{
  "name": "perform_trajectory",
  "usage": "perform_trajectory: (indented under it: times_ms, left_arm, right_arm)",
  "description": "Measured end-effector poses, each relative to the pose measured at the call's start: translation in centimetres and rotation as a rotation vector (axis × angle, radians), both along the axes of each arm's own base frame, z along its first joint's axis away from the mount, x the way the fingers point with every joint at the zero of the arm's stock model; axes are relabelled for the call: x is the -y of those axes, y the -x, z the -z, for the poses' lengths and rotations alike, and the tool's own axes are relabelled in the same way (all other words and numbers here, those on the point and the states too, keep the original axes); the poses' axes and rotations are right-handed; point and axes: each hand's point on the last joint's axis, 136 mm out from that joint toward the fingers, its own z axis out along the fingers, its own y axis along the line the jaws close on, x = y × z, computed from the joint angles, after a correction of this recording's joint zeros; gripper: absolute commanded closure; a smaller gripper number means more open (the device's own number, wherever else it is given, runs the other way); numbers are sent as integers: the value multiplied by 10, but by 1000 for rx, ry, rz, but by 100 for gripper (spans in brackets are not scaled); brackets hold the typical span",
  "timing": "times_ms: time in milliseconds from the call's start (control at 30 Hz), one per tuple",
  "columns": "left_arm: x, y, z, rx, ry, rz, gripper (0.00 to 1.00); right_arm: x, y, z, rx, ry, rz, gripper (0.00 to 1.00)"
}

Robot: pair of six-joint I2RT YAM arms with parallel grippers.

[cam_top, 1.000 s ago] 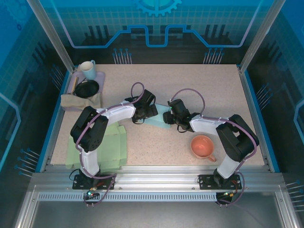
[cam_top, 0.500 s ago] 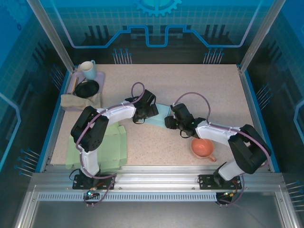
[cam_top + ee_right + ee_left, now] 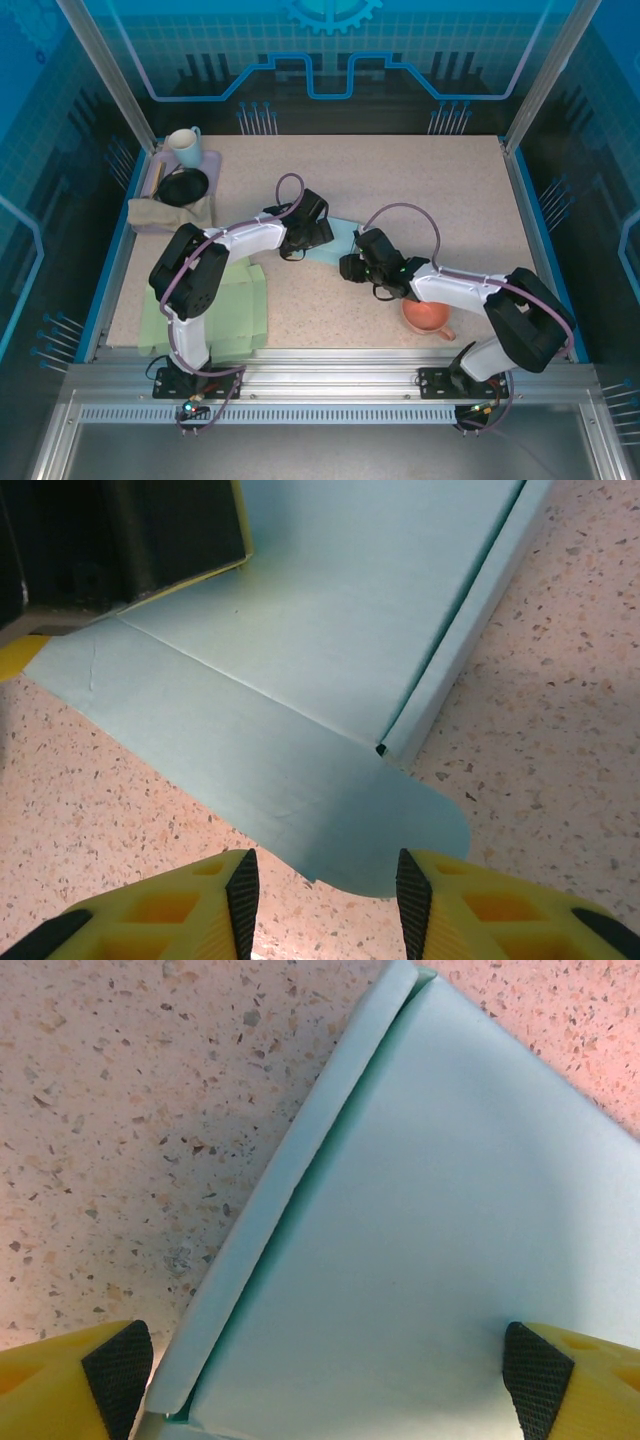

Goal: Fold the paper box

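closest in: flat green paper sheets (image 3: 215,310) on the left and a pink cup (image 3: 428,312) on the right, tucked against the right arm. next, mid-table: the right claw (image 3: 350,267), fingers apart and gripping nothing, tips just short of a rounded flap of the pale blue paper box (image 3: 342,238), then the left claw (image 3: 318,232) over the box, spread wide and gripping nothing, one pad (image 3: 118,1370) outside a folded-up edge. far back left: a tray (image 3: 212,160) with a white mug (image 3: 184,146), a black bowl (image 3: 183,186) and a tan cloth (image 3: 165,213).

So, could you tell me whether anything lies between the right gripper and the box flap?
Nothing visible does: the flap lies flat on the table directly ahead of the open right gripper.
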Motion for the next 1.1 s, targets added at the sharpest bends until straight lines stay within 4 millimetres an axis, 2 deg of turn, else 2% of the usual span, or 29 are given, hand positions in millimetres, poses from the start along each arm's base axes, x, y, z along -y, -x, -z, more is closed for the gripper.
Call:
perform_trajectory:
  times_ms: [267,600,1100]
  left_arm:
    - [0,-1,0,2,4,-4,8]
    - [1,-1,0,4,4,-4,8]
    - [0,-2,0,8,3,-5,8]
  right_arm:
    - [-7,1,14,-40,-19,-7,56]
    - [-16,0,10,-37,-66,-24,56]
    - [-14,-3,11,-39,-74,-24,61]
